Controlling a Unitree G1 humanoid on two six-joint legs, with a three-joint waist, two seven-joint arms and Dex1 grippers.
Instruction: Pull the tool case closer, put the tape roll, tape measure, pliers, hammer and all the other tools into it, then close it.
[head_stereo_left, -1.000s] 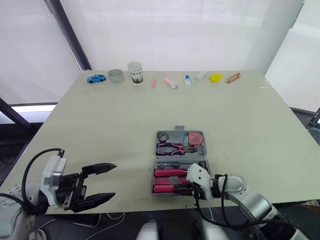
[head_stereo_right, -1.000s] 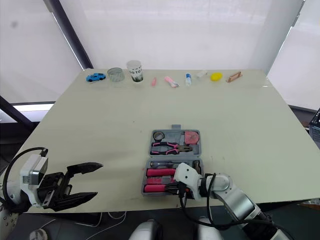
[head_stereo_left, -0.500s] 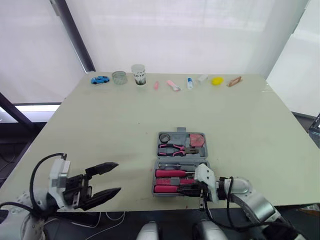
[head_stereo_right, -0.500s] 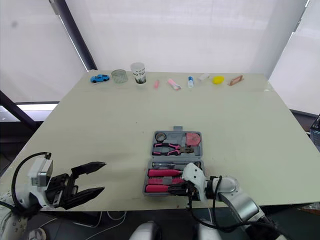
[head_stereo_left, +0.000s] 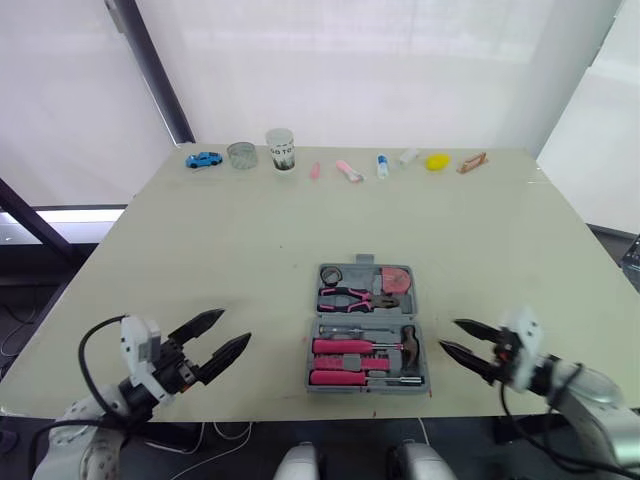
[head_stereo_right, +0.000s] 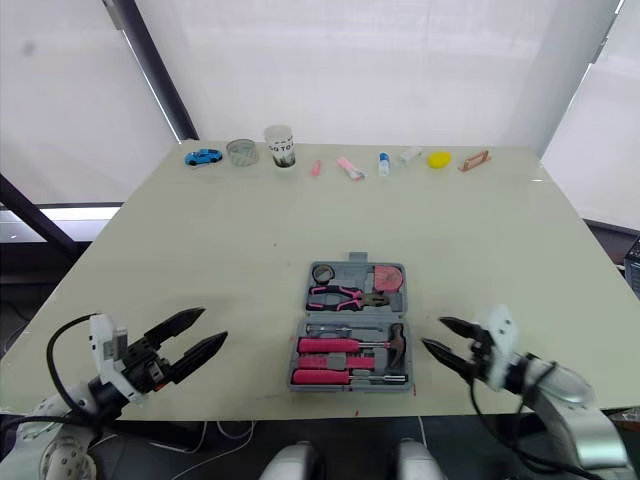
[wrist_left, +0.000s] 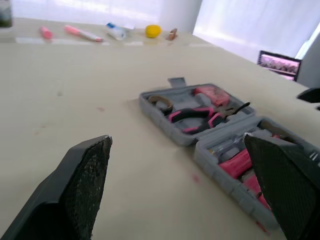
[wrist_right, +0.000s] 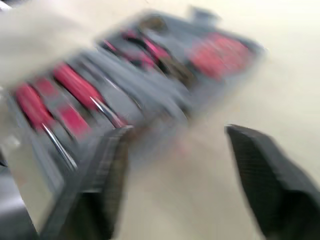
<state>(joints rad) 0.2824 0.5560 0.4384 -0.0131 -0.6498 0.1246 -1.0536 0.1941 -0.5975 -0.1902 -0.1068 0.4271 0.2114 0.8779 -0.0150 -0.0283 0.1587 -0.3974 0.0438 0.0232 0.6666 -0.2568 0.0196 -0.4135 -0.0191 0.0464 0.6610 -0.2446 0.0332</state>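
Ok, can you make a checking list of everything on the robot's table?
Surface: pale table, mostly bare.
Job's things: tool case open near the front edge; tape roll, pliers, tape measure and hammer inside.
Clutter: toy car, cup and yellow thing along the far edge.
Pincers: left pincer open, right pincer open, both empty.
Cables: black cable looping at the left arm.
Surroundings: white curtains, dark pole.

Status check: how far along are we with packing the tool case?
Done: the grey plastic tool case sits near the table's front edge, with the pink-handled pliers, hammer, tape roll and pink tape measure inside. In hand: nothing; the left end effector and right end effector are open, either side of the case. Left: closing the case, which lies open.
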